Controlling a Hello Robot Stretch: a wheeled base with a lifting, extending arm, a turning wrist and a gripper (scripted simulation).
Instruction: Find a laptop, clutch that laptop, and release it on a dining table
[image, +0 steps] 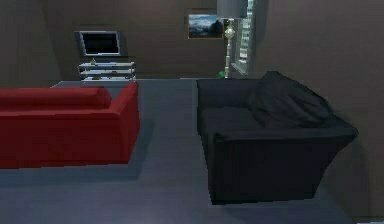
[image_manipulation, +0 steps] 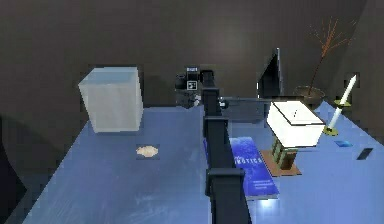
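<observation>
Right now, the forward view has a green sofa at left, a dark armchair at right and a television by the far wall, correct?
No: the forward view shows the sofa is red, not green. The dark armchair at right and the television by the far wall are as stated.

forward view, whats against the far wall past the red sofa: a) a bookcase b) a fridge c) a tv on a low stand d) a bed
c: a dark-screened television sits on a low stand at the far wall, beyond the red sofa.
</observation>
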